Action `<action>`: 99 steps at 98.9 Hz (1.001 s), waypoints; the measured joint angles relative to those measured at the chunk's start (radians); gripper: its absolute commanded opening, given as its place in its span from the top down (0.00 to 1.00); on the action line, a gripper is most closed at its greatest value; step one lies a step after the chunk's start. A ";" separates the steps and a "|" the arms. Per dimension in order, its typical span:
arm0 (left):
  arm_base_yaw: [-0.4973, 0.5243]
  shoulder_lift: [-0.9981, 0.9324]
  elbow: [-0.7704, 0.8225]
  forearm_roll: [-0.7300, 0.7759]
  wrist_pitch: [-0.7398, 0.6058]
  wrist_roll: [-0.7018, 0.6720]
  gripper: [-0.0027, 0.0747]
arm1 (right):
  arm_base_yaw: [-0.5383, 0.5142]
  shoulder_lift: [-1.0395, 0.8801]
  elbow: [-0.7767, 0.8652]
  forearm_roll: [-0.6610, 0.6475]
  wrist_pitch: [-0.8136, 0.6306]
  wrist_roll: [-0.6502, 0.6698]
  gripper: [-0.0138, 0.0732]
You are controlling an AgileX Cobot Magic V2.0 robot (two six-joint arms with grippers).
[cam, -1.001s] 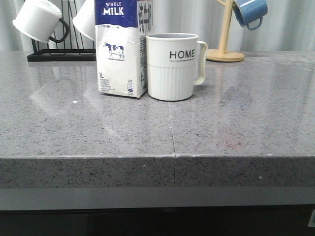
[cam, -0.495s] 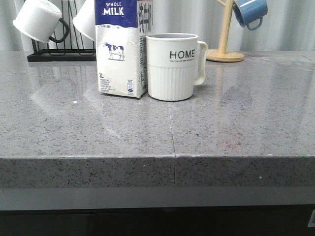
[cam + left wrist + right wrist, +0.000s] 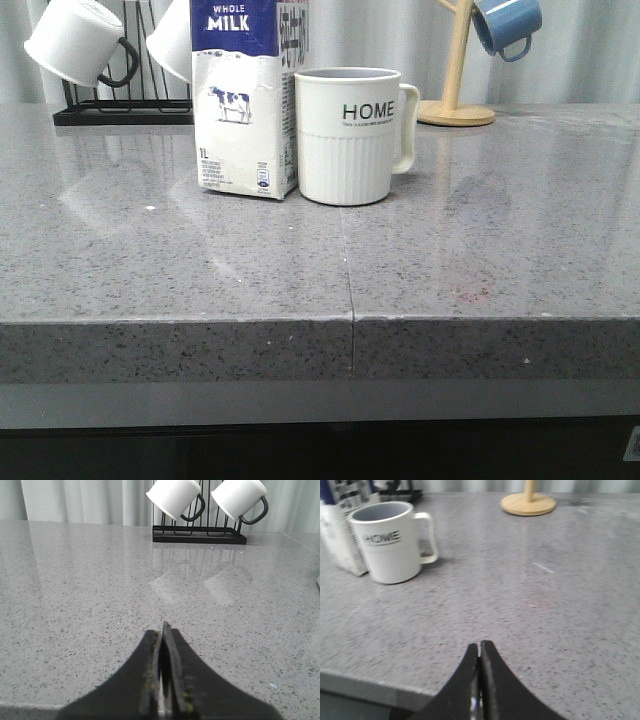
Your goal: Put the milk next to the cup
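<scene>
Both claws clenched on nothing: left claw (image 3: 162, 630), right claw (image 3: 480, 647), low over the surface (image 3: 450, 260). Well ahead of the right claw, toward its left, cup (image 3: 387, 542) stands with milk (image 3: 245, 100) upright just beside it. Placement judged complete; no further move required.

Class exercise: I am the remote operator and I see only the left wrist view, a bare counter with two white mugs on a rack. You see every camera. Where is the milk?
Observer: The milk stands upright on the counter, right beside the cup, on the cup's left in the front view.
Operator: Which way does the cup's handle face?
Observer: Away from the carton, to the right in the front view.
Operator: Is the right arm holding anything?
Observer: No. The right gripper is shut on nothing, low over the counter's near edge, apart from the cup.
Operator: What else is out there?
Observer: A blue mug hangs on a wooden stand at the back right.
</scene>
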 measured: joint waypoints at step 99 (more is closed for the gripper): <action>0.000 0.000 0.000 0.000 -0.004 0.000 0.99 | -0.311 -0.194 0.238 0.133 -0.239 -0.136 0.91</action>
